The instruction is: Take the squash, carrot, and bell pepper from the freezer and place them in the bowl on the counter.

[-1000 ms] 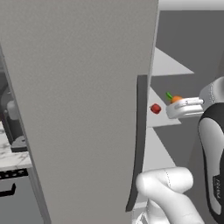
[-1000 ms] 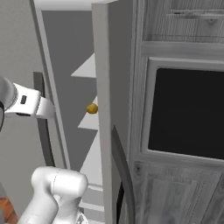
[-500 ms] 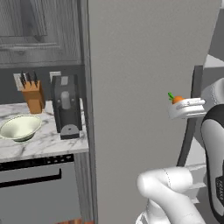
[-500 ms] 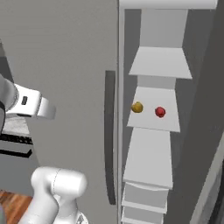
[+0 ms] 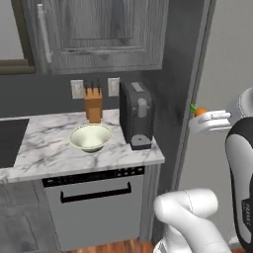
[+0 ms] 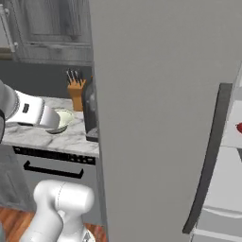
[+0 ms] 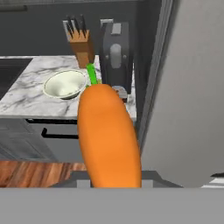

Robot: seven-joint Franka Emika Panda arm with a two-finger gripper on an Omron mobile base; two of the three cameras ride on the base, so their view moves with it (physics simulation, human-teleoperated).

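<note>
— Since a second ago both base cameras have swung left with the base: the open shelves with the squash and pepper have slid out of the left base view, and the counter (image 5: 44, 153) with the bowl (image 5: 91, 137) has come into it. Does the gripper have the carrot?

— Yes. The gripper (image 5: 207, 118) is clenched on the carrot (image 7: 109, 138), which runs straight out from between the jaws, thick orange body nearest them, green leafy tip at the far end. In the left base view only a bit of orange and green pokes out above the white hand.

— What lies just past the jaws?

— Right beside them, on one side, stands the freezer (image 6: 156, 113) door, a flat grey face with its long dark handle (image 6: 208, 156). Beyond the carrot tip stands a dark coffee machine (image 5: 137, 118) at the counter's near end, closest to the freezer.

— And the bowl?

— Ahead of the jaws and off to the left, on the marble, well apart from the carrot. It sits just beside the coffee machine, with the wooden knife block (image 5: 93, 105) behind it against the wall.

— Further out?

— A black inset shows at the counter's far left edge, grey wood-grain cabinets (image 5: 99, 34) hang above, and a dishwasher front (image 5: 94, 202) with a black bar handle sits under the slab.

— The other vegetables?

— A sliver of the red bell pepper (image 6: 239, 127) shows at the right edge of the right base view, past the door handle, far from the jaws. I cannot tell where the squash is.
</note>
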